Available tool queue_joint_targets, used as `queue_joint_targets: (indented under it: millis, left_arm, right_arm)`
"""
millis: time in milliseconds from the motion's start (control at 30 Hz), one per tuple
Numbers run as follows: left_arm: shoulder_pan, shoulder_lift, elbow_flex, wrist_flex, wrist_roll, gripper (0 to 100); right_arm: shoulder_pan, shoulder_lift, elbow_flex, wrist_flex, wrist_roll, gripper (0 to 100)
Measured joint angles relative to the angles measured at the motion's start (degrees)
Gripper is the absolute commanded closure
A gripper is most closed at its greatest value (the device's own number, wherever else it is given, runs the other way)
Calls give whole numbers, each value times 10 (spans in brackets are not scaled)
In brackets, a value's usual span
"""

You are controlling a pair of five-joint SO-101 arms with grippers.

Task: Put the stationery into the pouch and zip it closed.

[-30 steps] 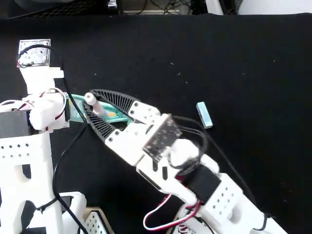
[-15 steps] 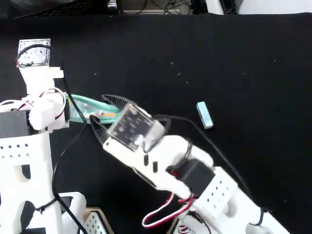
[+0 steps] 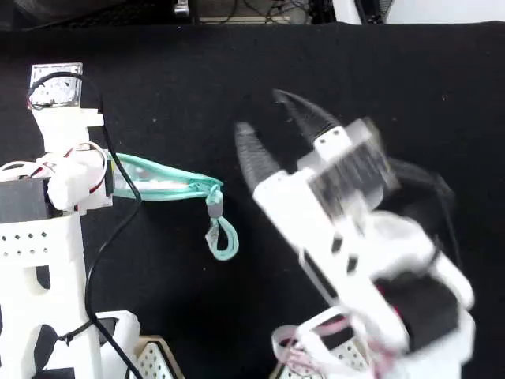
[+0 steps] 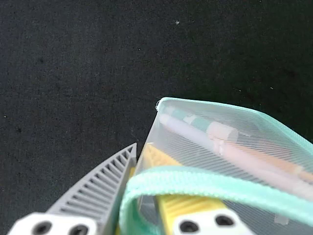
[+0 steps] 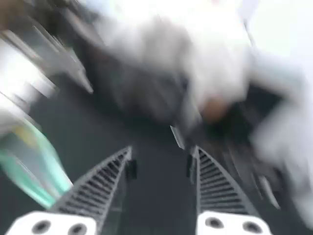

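- High view: the table point(image 3: 410, 87) is covered in black cloth. Its far edge runs across the scene well beyond both arms.
- High view: a wide stretch of cloth lies between the pouch point(image 3: 162, 183) and that far edge. More cloth lies to the right of the right gripper point(image 3: 257, 112).
- High view: the right gripper's two dark fingers are spread wide, with nothing between them. Their tips point far and slightly left.
- High view: the pouch lies left of the right gripper and a little nearer, apart from it. Its right end is near the closer finger but does not touch it.
- High view: the pouch is seen edge-on as a narrow teal strip, with its long axis running left to right. Its left end meets the wrist of the left arm point(image 3: 47, 237).
- High view: the zip cord loop point(image 3: 223, 239) trails from the pouch's right end toward the near side.
- Left wrist view: the left gripper point(image 4: 142, 156) is pressed together on the pouch. The grey finger lies against the outside of the mesh wall, and the yellow finger shows through the mesh.
- Left wrist view: a teal band of the pouch crosses just above the finger bases.
- Left wrist view: pens point(image 4: 230, 147) lie inside the pouch, side by side along its length. Black cloth lies open beyond the pouch corner.
- Right wrist view: the picture is motion-blurred. The right gripper's ribbed fingers stand apart with bare dark cloth between them.
- Right wrist view: the teal pouch lies off to one side of the fingers, apart from them.
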Motion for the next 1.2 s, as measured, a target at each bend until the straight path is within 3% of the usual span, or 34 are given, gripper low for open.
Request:
queue_joint_targets:
  millis: [200,433,667,1033,1200]
  left_arm:
    - [0,0,0,0,0,970]
    - [0,0,0,0,0,970]
    - [0,0,0,0,0,970]
    - [0,0,0,0,0,970]
    - [0,0,0,0,0,970]
  right_arm:
    - [163,125,210,-44,-1,818]
    - [236,357,255,-169,-1,818]
    - [265,585,123,-161,49,818]
    - [272,841,-145,-36,69,822]
    - [273,894,-229,17,69,989]
